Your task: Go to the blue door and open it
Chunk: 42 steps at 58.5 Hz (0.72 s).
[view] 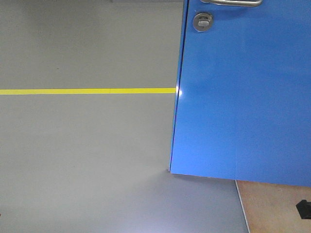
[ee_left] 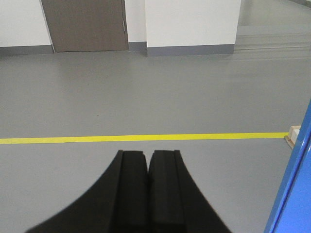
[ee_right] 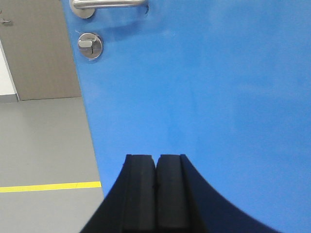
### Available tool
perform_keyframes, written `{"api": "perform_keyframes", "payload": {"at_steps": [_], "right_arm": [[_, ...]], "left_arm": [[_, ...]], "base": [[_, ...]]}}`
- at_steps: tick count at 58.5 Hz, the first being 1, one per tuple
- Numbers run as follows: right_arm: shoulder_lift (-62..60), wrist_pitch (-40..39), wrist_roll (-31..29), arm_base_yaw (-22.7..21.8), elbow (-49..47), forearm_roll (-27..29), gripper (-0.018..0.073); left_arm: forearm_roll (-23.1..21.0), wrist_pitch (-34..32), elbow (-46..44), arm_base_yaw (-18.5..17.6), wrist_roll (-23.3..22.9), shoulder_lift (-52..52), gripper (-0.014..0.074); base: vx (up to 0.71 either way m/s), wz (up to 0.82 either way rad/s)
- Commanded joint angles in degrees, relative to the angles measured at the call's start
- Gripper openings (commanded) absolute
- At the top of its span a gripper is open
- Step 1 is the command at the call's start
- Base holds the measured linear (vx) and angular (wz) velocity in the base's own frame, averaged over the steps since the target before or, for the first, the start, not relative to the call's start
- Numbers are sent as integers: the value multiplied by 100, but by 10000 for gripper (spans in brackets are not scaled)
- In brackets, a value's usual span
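Front view looks down, close to blue door [view: 243,97]; wrist views face forward; all share yellow line [view: 87,91].

Grey floor [view: 87,160] carries a yellow tape line [view: 87,91] (running crosswise); a tan patch [view: 272,208] lies lower right.

Grey floor [ee_left: 146,92] ran wide and bare, a yellow tape line [ee_left: 146,138] cutting straight across. Behind stood white walls [ee_left: 192,22] with grey skirting (and a brown-grey door [ee_left: 85,24]), soft glare pooling low.

Left end effector [ee_left: 147,160] and right end effector [ee_right: 155,162]: matte black, flat fingers, flaring curved bases.
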Motion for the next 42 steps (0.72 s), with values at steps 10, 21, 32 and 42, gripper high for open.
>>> {"api": "perform_keyframes", "payload": {"at_steps": [10,21,32,42], "right_arm": [[-92,-447,-9,6,9,-32,12],[-92,-447,-9,6,9,-50,12],[-92,-447,-9,6,9,-50,12],[-92,-447,-9,6,9,-50,12]], "left_arm": [[-15,-488,-152,-7,-39,-76,73],[-15,-488,-152,-7,-39,-76,73],[-15,-488,-152,-7,-39,-76,73],[-15,-488,-152,-7,-39,-76,73]], "base": [[0,0],[0,0],[0,0],[0,0]]}}
